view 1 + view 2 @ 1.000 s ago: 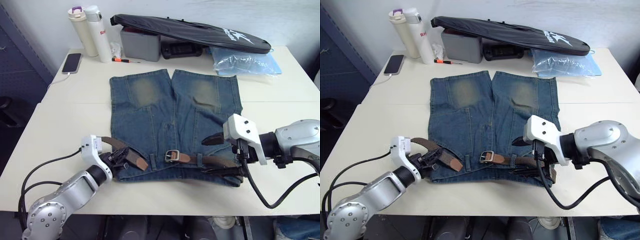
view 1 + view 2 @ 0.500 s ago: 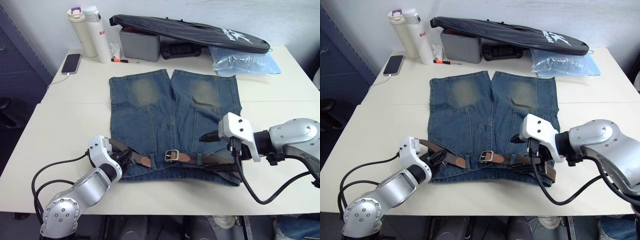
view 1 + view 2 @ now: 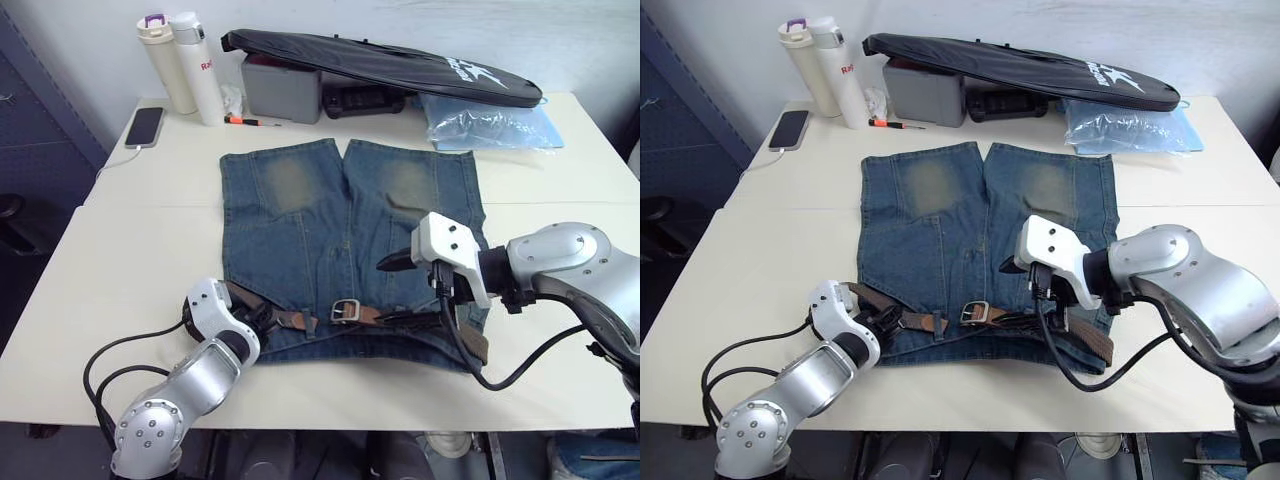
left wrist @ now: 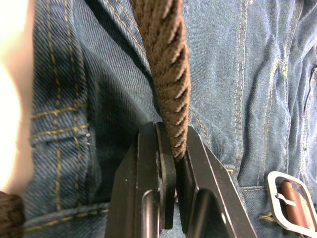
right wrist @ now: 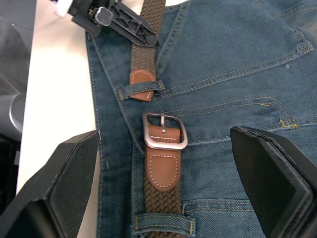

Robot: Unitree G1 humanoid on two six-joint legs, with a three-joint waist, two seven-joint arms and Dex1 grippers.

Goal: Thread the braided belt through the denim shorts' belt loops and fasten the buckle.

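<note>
Both arms have closed in toward the waistband middle since a second ago. Left gripper [image 4: 171,193] pinches the braided belt [image 4: 166,74]; its leather tip sits in one of the belt loops [image 5: 141,89] of the denim shorts [image 3: 340,230]. Right gripper [image 5: 163,188] hangs spread wide over the buckle [image 5: 164,131]. Behind: two flasks [image 3: 180,62], one with red letters, a grey box [image 3: 280,88], a black bag [image 3: 380,62] with a white logo.

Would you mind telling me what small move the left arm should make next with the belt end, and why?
Probably a short push toward the buckle. The left gripper is shut on the braided belt, whose leather tip sits in a belt loop just short of the buckle. The right gripper hangs open over it.
</note>
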